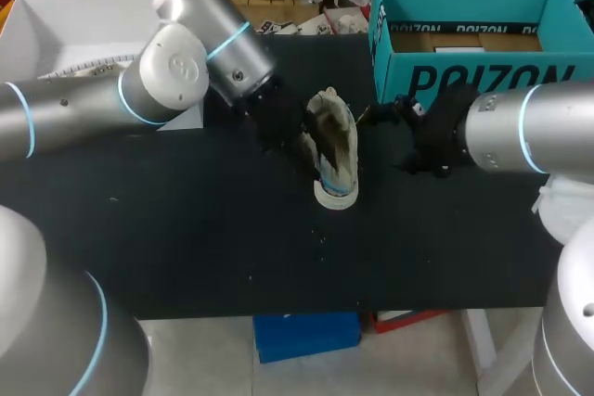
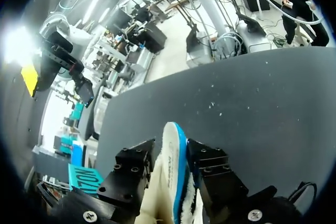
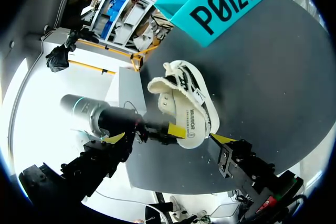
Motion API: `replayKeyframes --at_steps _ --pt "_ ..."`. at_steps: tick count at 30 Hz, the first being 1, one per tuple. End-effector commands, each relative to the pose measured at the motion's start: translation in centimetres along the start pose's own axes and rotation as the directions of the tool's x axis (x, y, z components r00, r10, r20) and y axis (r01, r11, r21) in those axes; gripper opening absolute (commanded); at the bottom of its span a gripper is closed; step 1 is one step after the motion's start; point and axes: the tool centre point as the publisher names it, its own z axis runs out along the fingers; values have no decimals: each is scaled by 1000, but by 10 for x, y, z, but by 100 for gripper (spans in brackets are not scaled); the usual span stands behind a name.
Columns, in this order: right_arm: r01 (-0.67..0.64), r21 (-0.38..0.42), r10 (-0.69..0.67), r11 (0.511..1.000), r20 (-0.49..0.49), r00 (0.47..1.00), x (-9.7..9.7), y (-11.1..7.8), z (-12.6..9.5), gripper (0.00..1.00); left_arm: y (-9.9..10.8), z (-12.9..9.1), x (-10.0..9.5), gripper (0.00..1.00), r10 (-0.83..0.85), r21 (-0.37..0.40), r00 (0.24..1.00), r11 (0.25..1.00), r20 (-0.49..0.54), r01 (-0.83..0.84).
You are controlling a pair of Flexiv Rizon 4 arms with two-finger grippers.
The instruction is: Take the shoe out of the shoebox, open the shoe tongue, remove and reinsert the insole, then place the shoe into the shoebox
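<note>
A cream and black shoe (image 1: 332,146) lies on its side in the middle of the black table, its white sole toward the right arm. My left gripper (image 1: 299,144) is at the shoe from the left. In the left wrist view the shoe's white, blue-edged sole (image 2: 170,166) runs between the fingers of that gripper (image 2: 170,150), which is closing. My right gripper (image 1: 385,116) hangs wide open just right of the shoe, with nothing in it. From the right wrist, the shoe (image 3: 184,98) lies ahead of the right gripper (image 3: 169,140), and the left gripper (image 3: 157,134) reaches its near end. The teal shoebox (image 1: 464,76) stands open at the back right.
An open white box stands at the table's back left, under my left arm. The dark tabletop (image 1: 186,238) stretches bare toward the front edge. Something white (image 1: 561,206) sits at the right edge by my right arm.
</note>
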Motion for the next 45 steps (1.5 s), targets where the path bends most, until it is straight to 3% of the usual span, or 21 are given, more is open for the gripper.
replayKeyframes --at_steps 1,2,26,45 --pt "1 89 -1 996 -4 1000 -2 3 -4 100 -1 2 0 4 -3 -3 1000 1000 -12 3" --pt "1 89 -1 996 -4 1000 -2 3 -4 100 -1 3 1 0 -5 -2 1000 1000 -13 5" --pt "1 89 -1 996 -4 1000 -2 3 -4 100 30 14 -1 0 -60 -74 998 995 1 60" --pt "1 89 -1 996 -4 1000 -2 3 -4 100 59 11 2 0 -117 -137 993 984 9 117"
